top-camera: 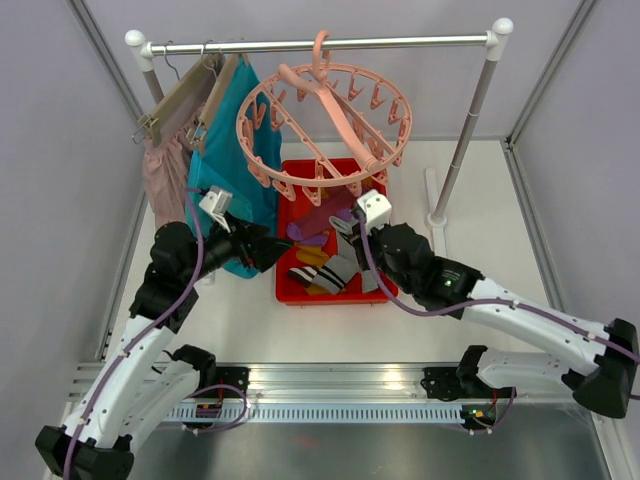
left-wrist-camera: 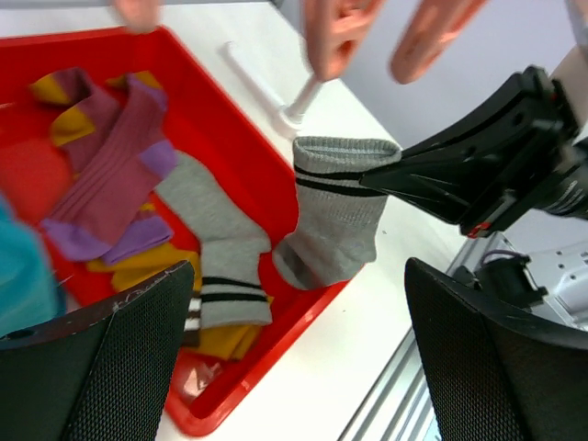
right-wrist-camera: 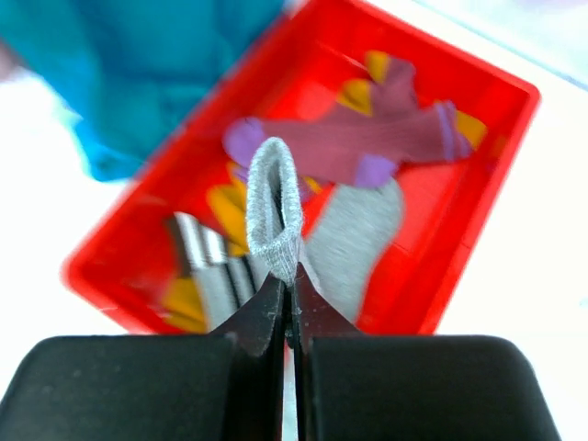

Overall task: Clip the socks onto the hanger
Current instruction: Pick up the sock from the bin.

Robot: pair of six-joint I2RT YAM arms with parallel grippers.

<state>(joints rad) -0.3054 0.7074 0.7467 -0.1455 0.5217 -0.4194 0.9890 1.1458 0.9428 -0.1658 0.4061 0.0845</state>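
Note:
The salmon-pink ring hanger (top-camera: 325, 125) hangs by its hook from the rail, its clips dangling above the red tray (top-camera: 290, 180). My right gripper (top-camera: 352, 236) is shut on the cuff of a grey sock with black stripes (left-wrist-camera: 335, 220), which hangs over the tray's near right edge. The right wrist view shows the jaws closed on the cuff (right-wrist-camera: 274, 207). My left gripper (left-wrist-camera: 294, 367) is open and empty, just left of the held sock, over the tray's left rim. In the tray lie a purple sock (left-wrist-camera: 110, 175), a grey sock (left-wrist-camera: 220, 266), mustard socks (left-wrist-camera: 147, 266) and a striped one (top-camera: 305, 275).
A teal garment (top-camera: 235, 150) and a pale pink garment (top-camera: 165, 180) hang on wooden hangers (top-camera: 185, 95) at the left of the metal rail (top-camera: 400, 42). The rail's right post (top-camera: 470, 120) stands right of the tray. Grey walls close in the table on both sides.

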